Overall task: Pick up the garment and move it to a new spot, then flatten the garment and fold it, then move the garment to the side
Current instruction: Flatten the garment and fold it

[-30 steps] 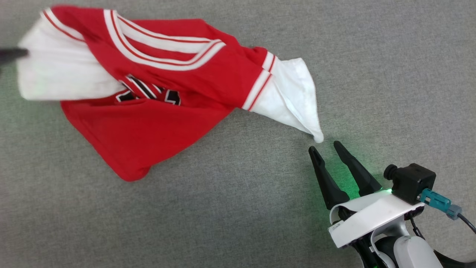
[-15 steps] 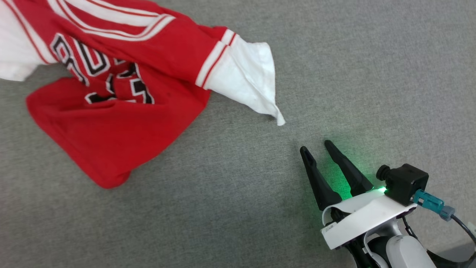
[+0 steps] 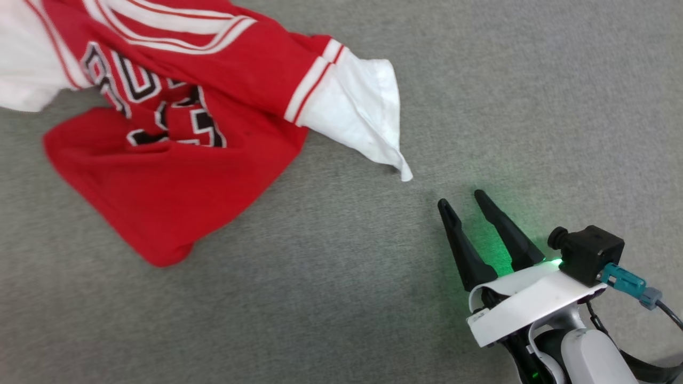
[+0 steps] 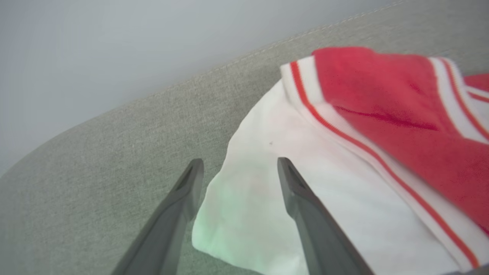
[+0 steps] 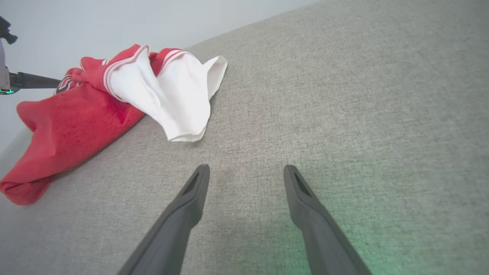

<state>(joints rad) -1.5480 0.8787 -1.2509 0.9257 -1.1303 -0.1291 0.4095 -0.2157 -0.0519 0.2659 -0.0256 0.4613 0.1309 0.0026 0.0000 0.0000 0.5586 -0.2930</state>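
- Left gripper (image 4: 240, 162) is hanging spread above one white sleeve (image 4: 259, 214), pinching nothing.
- Right gripper (image 3: 460, 198) is hovering spread near the other sleeve (image 3: 363, 117).
- Garment (image 3: 176, 176) is lying crumpled on the grey surface (image 3: 341, 298); flattening is probably calling for low pinches on both sleeve hems, pulling gently apart.
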